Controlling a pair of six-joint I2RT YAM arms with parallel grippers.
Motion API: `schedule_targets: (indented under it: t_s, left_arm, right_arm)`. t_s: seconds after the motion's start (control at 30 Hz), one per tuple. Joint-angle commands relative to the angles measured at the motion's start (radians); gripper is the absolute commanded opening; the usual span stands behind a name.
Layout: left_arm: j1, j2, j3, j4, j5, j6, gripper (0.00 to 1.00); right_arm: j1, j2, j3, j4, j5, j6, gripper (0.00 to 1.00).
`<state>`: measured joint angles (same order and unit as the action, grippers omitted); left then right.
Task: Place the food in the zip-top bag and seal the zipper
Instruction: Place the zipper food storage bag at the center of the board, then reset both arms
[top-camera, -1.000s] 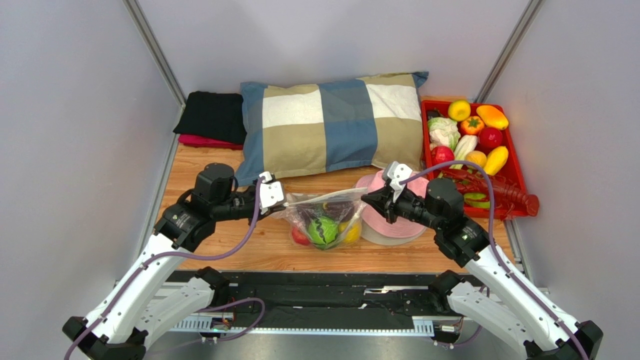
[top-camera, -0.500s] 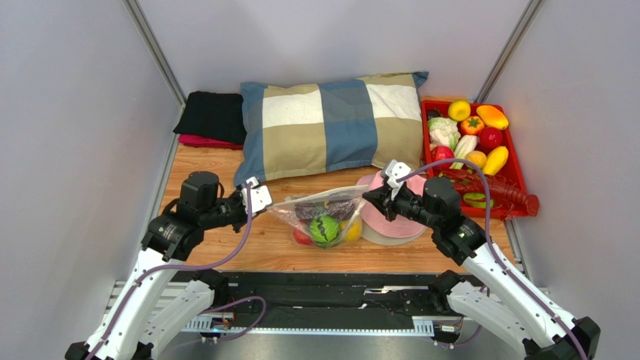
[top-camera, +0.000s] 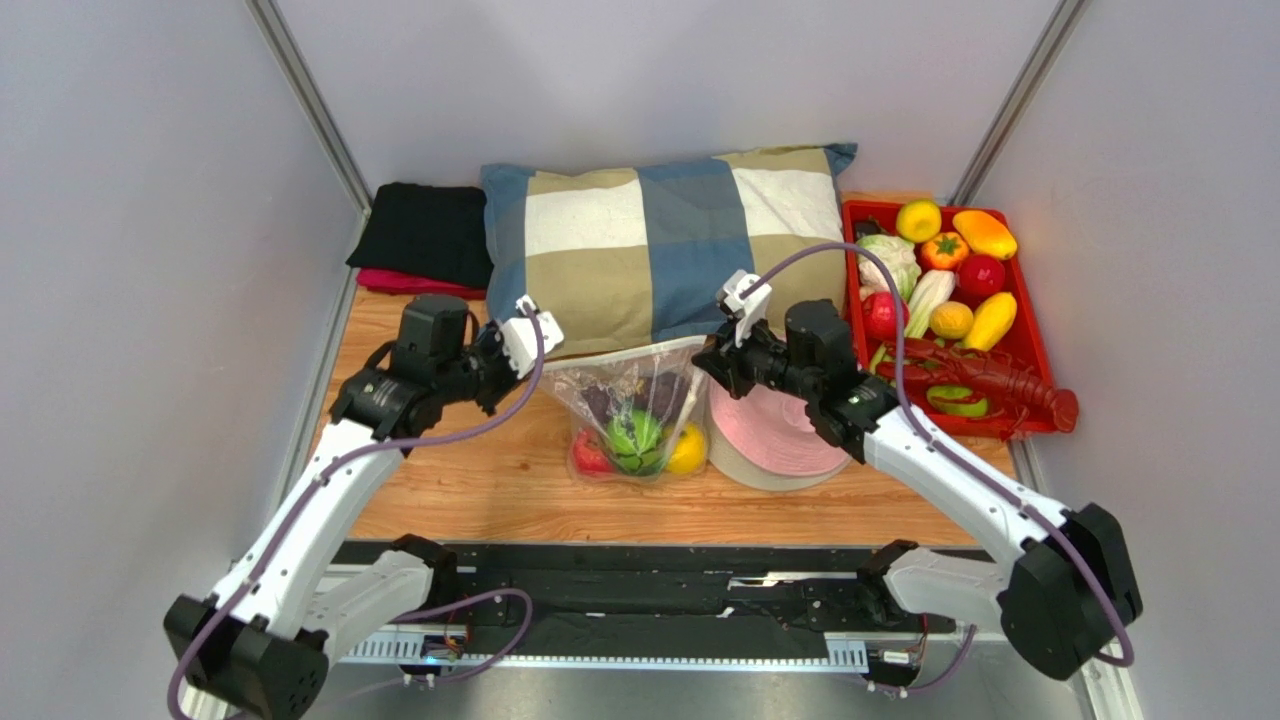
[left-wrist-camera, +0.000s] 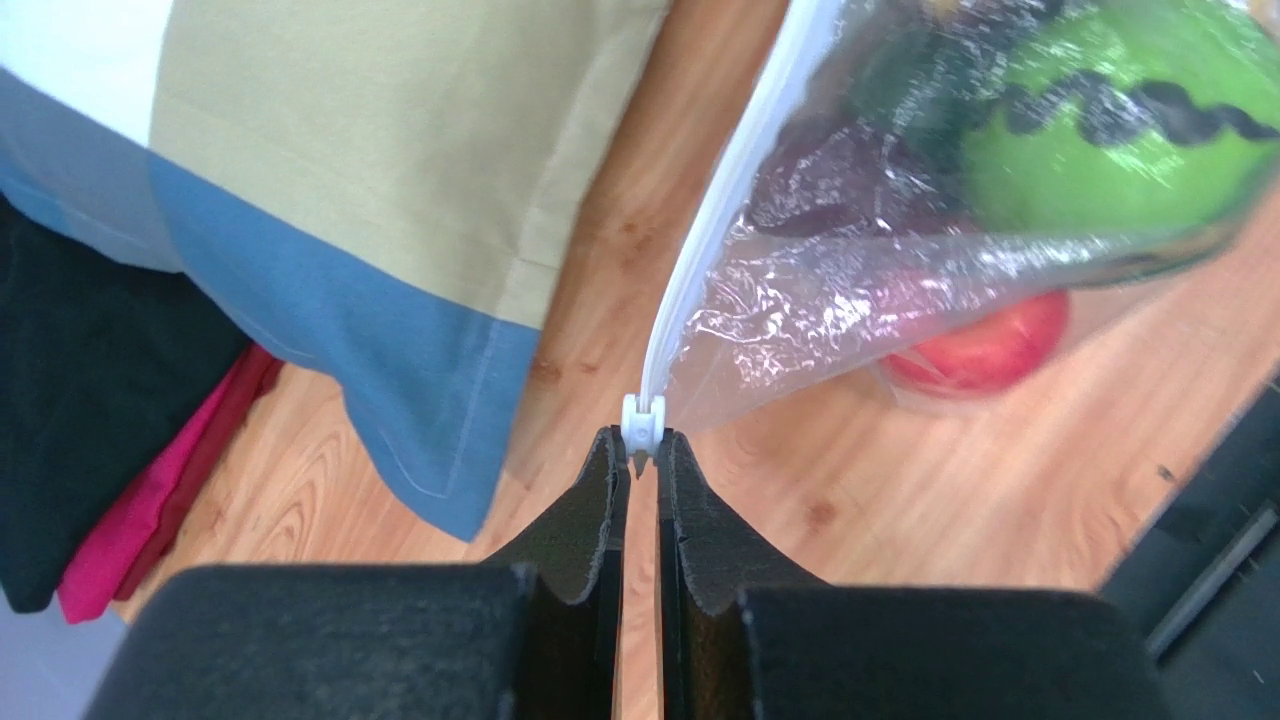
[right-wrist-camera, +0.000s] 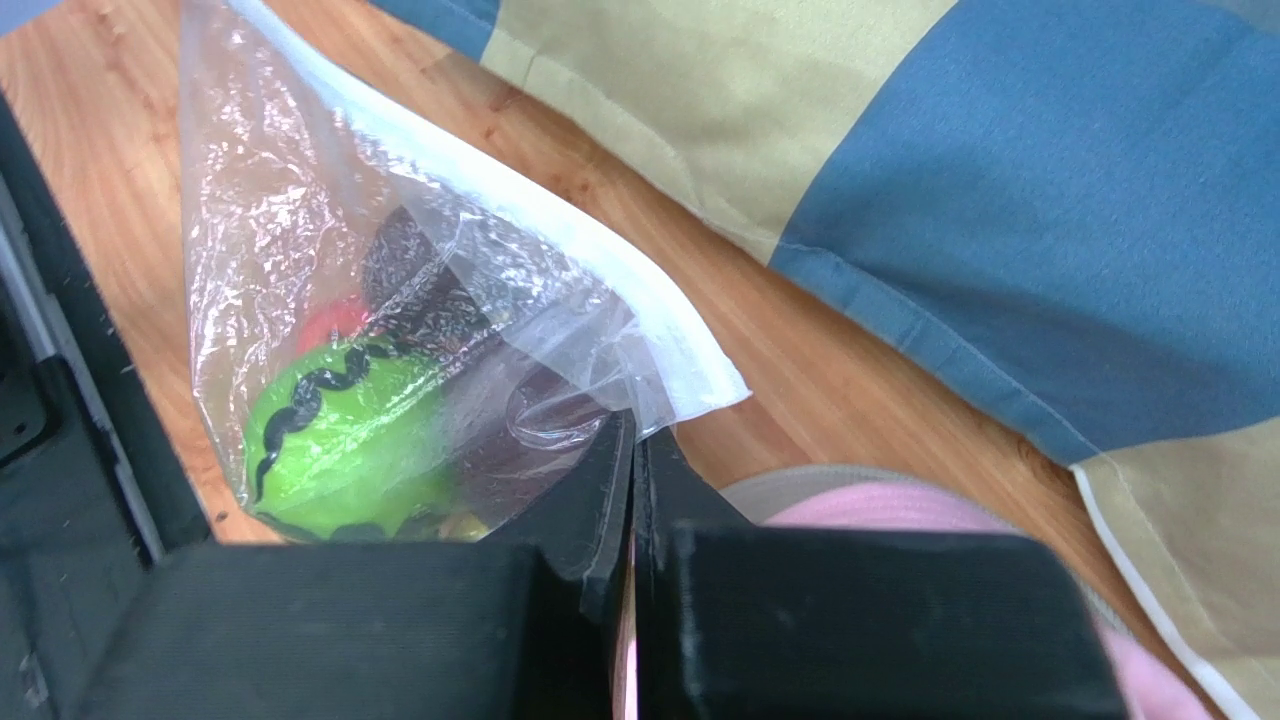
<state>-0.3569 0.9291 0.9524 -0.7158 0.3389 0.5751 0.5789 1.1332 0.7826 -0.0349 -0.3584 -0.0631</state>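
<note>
Clear bag, loaded with food. Clamped on zipper end: left gripper; clamped on opposite corner: right gripper. Judged best: strip pulled taut, level, pinch firm.

Clear zip-top bag stretched upright, pale zipper along its top, food inside — green, red, yellow, purple

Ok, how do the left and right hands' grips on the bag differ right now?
The left hand pinches the small white tab at the zipper's end; the right hand pinches clear film at the bag's other top corner, just under the zipper. The left hand is slightly parted around the tab; the right hand is pressed flat shut. Both grip the bag, holding its top edge up, food inside.
</note>
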Motion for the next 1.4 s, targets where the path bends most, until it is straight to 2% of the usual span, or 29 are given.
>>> schedule_targets:
  t_s: [0.0, 0.3, 0.37, 0.4, 0.43, 0.47, 0.5, 0.57, 0.6, 0.63, 0.67, 0.77, 0.8, 0.9, 1.07, 1.2, 1.23, 1.37]
  left_arm:
    - [0.047, 0.103, 0.072, 0.170, -0.041, -0.057, 0.02]
    - [0.096, 0.255, 0.157, 0.303, -0.043, -0.122, 0.04]
    - [0.096, 0.278, 0.181, 0.306, -0.054, -0.132, 0.09]
    - [0.098, 0.299, 0.187, 0.303, -0.055, -0.132, 0.13]
    - [0.098, 0.307, 0.193, 0.300, -0.063, -0.142, 0.34]
    - [0.101, 0.315, 0.203, 0.297, -0.069, -0.156, 0.46]
    - [0.105, 0.321, 0.207, 0.277, -0.072, -0.171, 0.66]
    - [0.119, 0.318, 0.218, 0.250, -0.072, -0.237, 0.74]
    - [0.127, 0.292, 0.220, 0.227, -0.063, -0.259, 0.85]
    - [0.142, 0.272, 0.218, 0.219, -0.043, -0.289, 0.96]
    - [0.148, 0.251, 0.210, 0.216, -0.029, -0.337, 0.99]
    - [0.157, 0.163, 0.221, 0.194, -0.011, -0.427, 0.99]
    - [0.159, 0.140, 0.236, 0.147, -0.011, -0.440, 0.99]
    - [0.161, 0.158, 0.336, -0.003, -0.023, -0.487, 0.99]
    - [0.170, 0.227, 0.489, -0.233, 0.009, -0.475, 0.99]
    - [0.174, 0.218, 0.484, -0.303, 0.029, -0.506, 0.99]
    - [0.176, 0.211, 0.474, -0.309, 0.058, -0.518, 0.99]
    - [0.194, 0.136, 0.393, -0.312, 0.066, -0.529, 0.99]
  right_arm:
    - [-0.005, 0.052, 0.055, 0.187, 0.030, 0.028, 0.00]
    - [-0.004, 0.106, 0.098, 0.230, 0.107, 0.009, 0.00]
    - [-0.004, 0.131, 0.104, 0.230, 0.105, -0.006, 0.00]
    - [-0.005, 0.137, 0.106, 0.228, 0.105, -0.013, 0.04]
    - [-0.004, 0.148, 0.109, 0.224, 0.107, -0.023, 0.09]
    - [-0.004, 0.151, 0.121, 0.214, 0.113, -0.032, 0.17]
    - [-0.005, 0.151, 0.130, 0.201, 0.119, -0.035, 0.35]
    - [-0.020, 0.140, 0.162, 0.118, 0.127, -0.030, 0.52]
    - [-0.028, 0.132, 0.200, 0.078, 0.124, -0.026, 0.64]
    - [-0.052, 0.123, 0.217, -0.009, 0.110, -0.018, 0.68]
    - [-0.063, 0.097, 0.231, -0.045, 0.099, -0.011, 0.72]
    - [-0.100, -0.002, 0.248, -0.141, 0.090, 0.002, 0.86]
    - [-0.106, -0.028, 0.248, -0.158, 0.091, -0.012, 0.94]
    - [-0.116, -0.140, 0.257, -0.249, 0.116, -0.024, 0.99]
    - [-0.148, -0.275, 0.283, -0.445, 0.194, 0.009, 1.00]
    - [-0.197, -0.352, 0.265, -0.655, 0.191, 0.159, 1.00]
    - [-0.244, -0.407, 0.244, -0.669, 0.174, 0.178, 1.00]
    - [-0.293, -0.509, 0.201, -0.755, 0.188, 0.220, 1.00]
